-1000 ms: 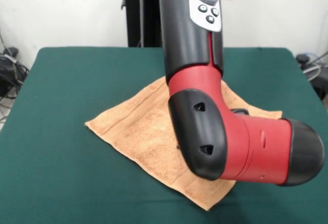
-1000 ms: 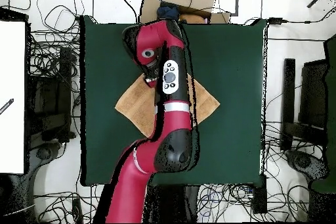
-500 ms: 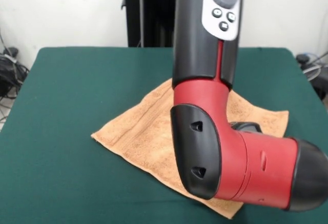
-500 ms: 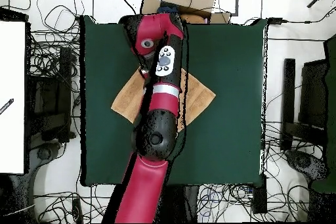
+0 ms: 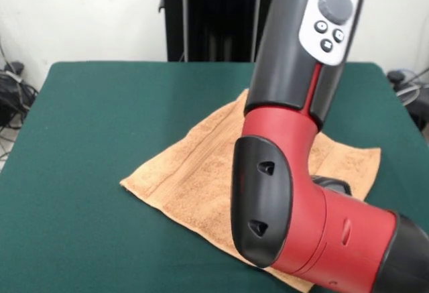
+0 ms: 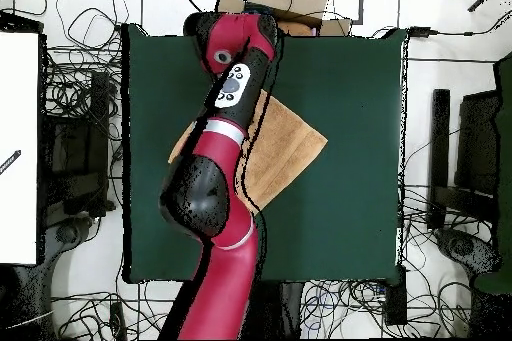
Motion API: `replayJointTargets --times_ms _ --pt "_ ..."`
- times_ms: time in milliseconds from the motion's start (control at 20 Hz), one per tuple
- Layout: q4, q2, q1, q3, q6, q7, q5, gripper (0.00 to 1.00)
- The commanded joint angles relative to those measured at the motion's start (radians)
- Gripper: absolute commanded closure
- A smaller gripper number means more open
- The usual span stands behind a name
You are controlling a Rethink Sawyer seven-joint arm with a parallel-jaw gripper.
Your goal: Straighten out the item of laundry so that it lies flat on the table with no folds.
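Observation:
The peach-orange towel (image 5: 194,172) lies spread like a diamond on the dark green table (image 5: 100,105), a little right of the middle. Woven bands run along its left side. The red and black arm (image 5: 288,139) leans over it and covers its right part and near corner. A dark piece (image 5: 332,184) that may be the gripper shows just behind the arm's thick end link, low over the towel. I cannot see whether it is open or shut. In the overhead view the arm (image 6: 225,127) crosses the towel (image 6: 290,147) and hides its left half.
The black pedestal (image 5: 201,15) stands behind the table's far edge. In the overhead view a cardboard box (image 6: 290,2) sits beyond the table's top edge, a white board (image 6: 18,147) stands at the left, and cables lie all around the table (image 6: 350,77).
The arm has swung across the towel, to the right in the front view, its end link nearer the camera. The towel has shifted slightly the same way.

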Motion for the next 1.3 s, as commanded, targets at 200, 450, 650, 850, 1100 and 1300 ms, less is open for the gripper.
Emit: replayJointTargets --times_ms 200,450,650,850,1100,1300 --pt "0.094 0.067 -0.027 -0.553 -0.316 -0.057 0.397 0.0" --pt "0.103 0.069 -0.038 -0.618 -0.341 -0.052 0.492 0.0" --pt "0.114 0.068 -0.044 -0.678 -0.327 -0.06 0.548 0.0" --pt "0.12 0.068 -0.051 -0.723 -0.327 -0.065 0.597 0.0" --pt "0.125 0.067 -0.055 -0.761 -0.327 -0.063 0.64 0.0" --pt "0.128 0.066 -0.058 -0.784 -0.328 -0.062 0.667 0.0"
